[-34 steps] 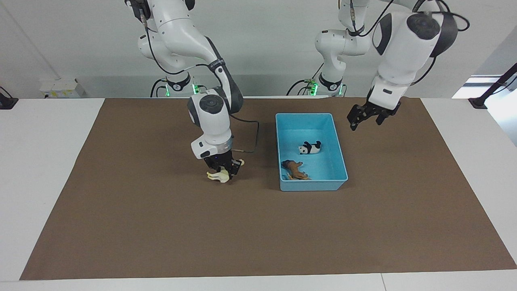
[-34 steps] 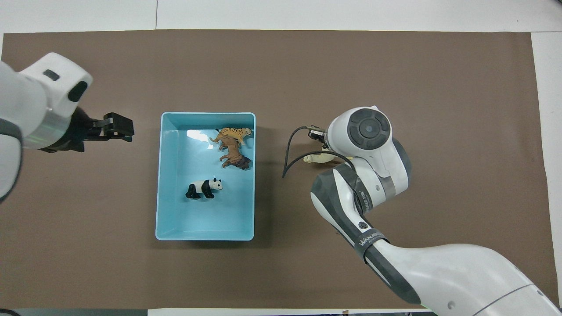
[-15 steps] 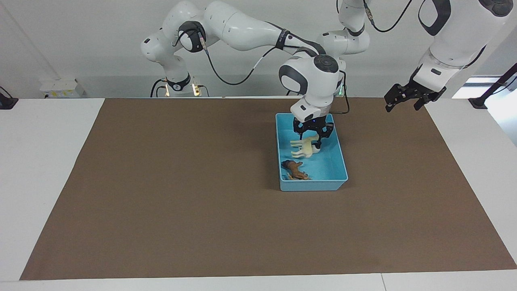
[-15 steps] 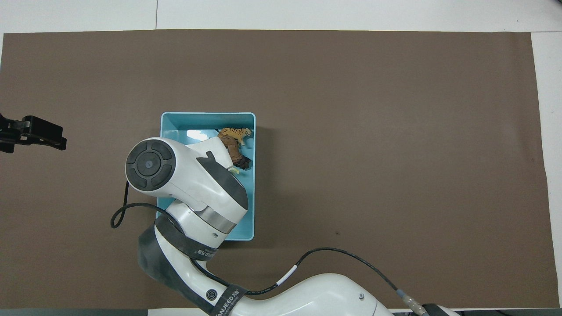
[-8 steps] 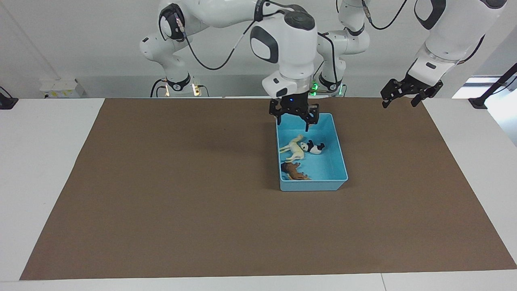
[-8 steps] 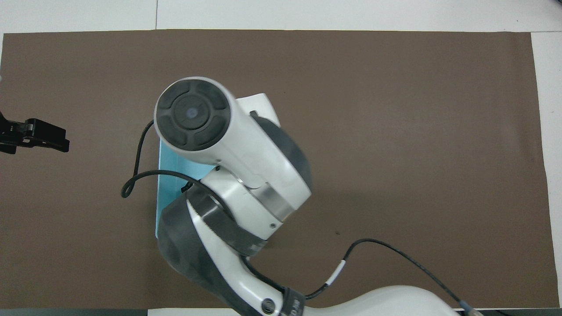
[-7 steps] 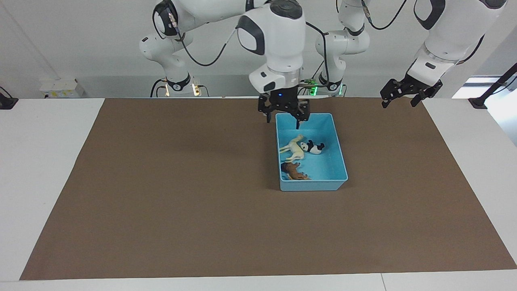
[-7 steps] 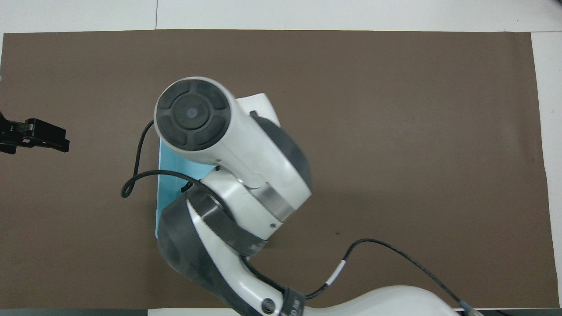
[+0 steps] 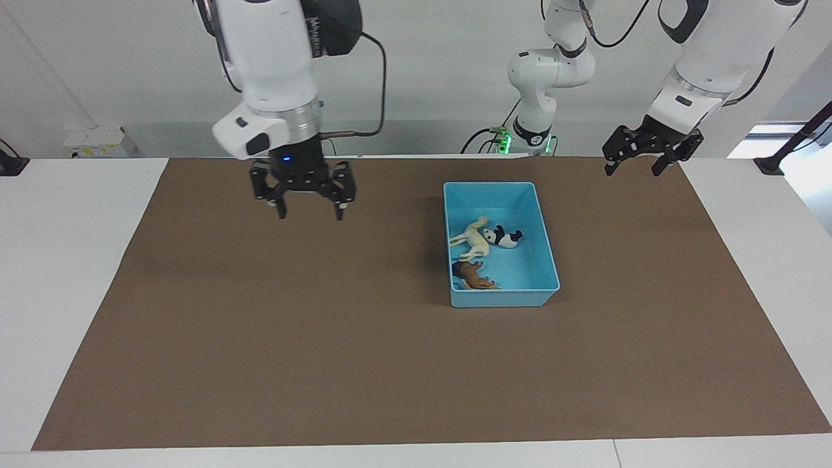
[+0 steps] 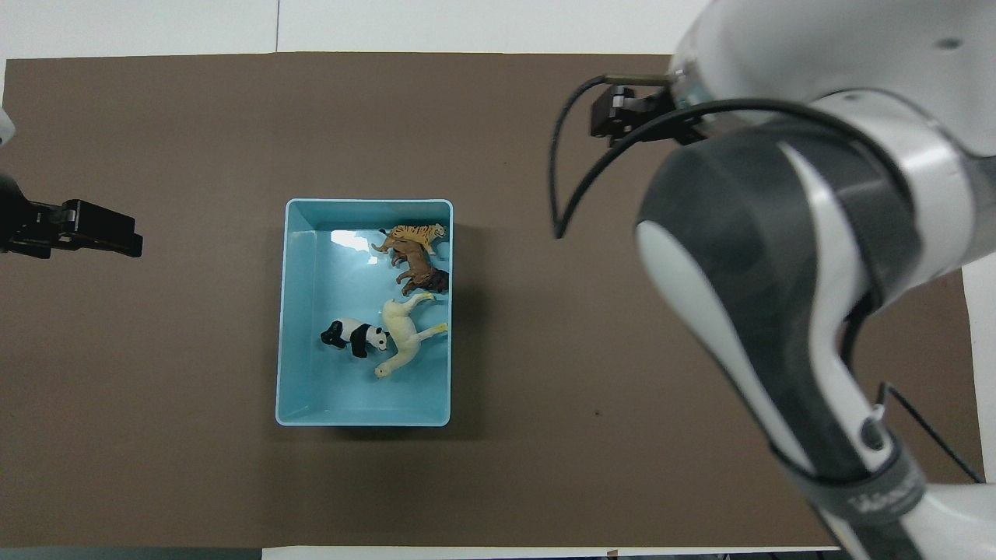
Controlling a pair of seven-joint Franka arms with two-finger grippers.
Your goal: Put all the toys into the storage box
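Note:
The light blue storage box [image 9: 501, 298] [image 10: 366, 204] sits on the brown mat. In it lie all four toys: the orange tiger [image 10: 410, 232], the brown lion [image 10: 421, 274] [image 9: 474, 273], the cream-white horse [image 10: 405, 334] [image 9: 475, 238] on its side, and the panda [image 10: 351, 336] [image 9: 506, 236] beside the horse. My right gripper [image 9: 309, 209] is open and empty, raised over bare mat toward the right arm's end. My left gripper [image 9: 632, 166] [image 10: 101, 233] is open and empty, raised over the mat's edge at the left arm's end.
The brown mat [image 9: 325, 338] covers most of the white table [image 9: 65, 260]. In the overhead view the right arm's large white and grey links [image 10: 778, 233] cover much of the mat at the right arm's end.
My right gripper carried the cream-white horse from the mat to the box, let it go there, then rose and swung away toward the right arm's end. My left gripper drew away from the box.

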